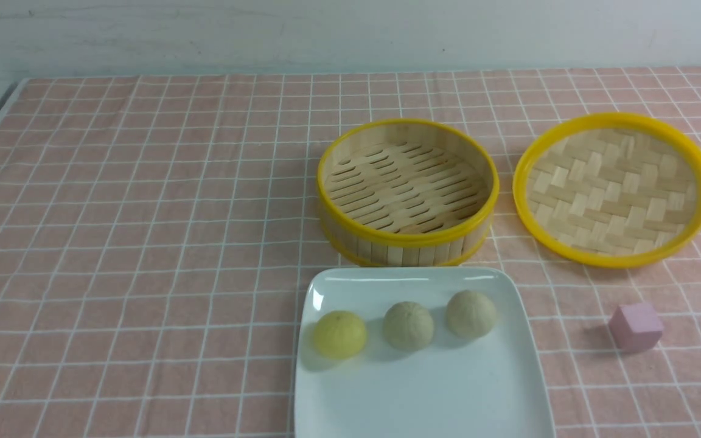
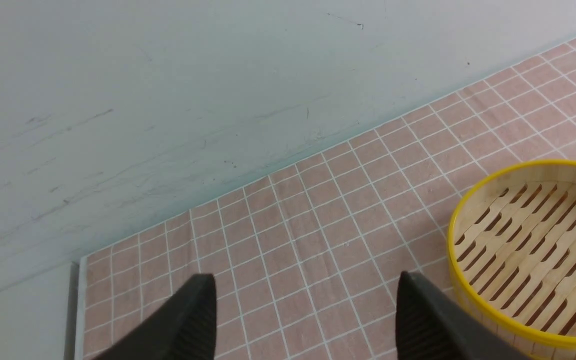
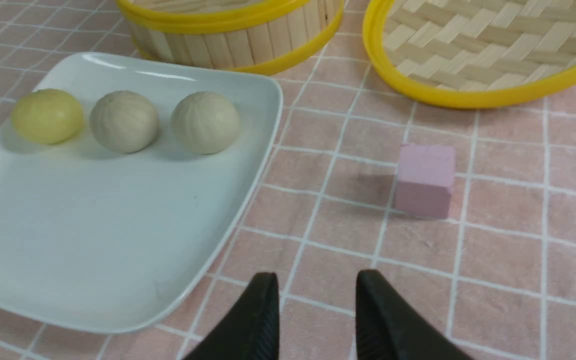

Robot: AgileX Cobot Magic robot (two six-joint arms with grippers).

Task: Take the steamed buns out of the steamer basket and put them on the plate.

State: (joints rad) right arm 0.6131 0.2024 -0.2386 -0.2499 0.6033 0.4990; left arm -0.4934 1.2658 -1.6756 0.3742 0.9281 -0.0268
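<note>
Three steamed buns lie in a row on the white square plate (image 1: 423, 389): a pale yellow bun (image 1: 339, 333), a beige bun (image 1: 408, 325) and another beige bun (image 1: 471, 313). The bamboo steamer basket (image 1: 407, 188) stands just behind the plate with nothing in it. Neither arm shows in the front view. In the left wrist view my left gripper (image 2: 307, 282) is open wide above the cloth, beside the steamer basket (image 2: 533, 255). In the right wrist view my right gripper (image 3: 317, 280) is open with nothing between its fingers, above the cloth beside the plate (image 3: 93, 240).
A shallow woven bamboo disc with a yellow rim (image 1: 613, 188) lies to the right of the basket. A small pink cube (image 1: 635, 326) sits on the pink checked cloth right of the plate. A pale wall runs along the table's far edge.
</note>
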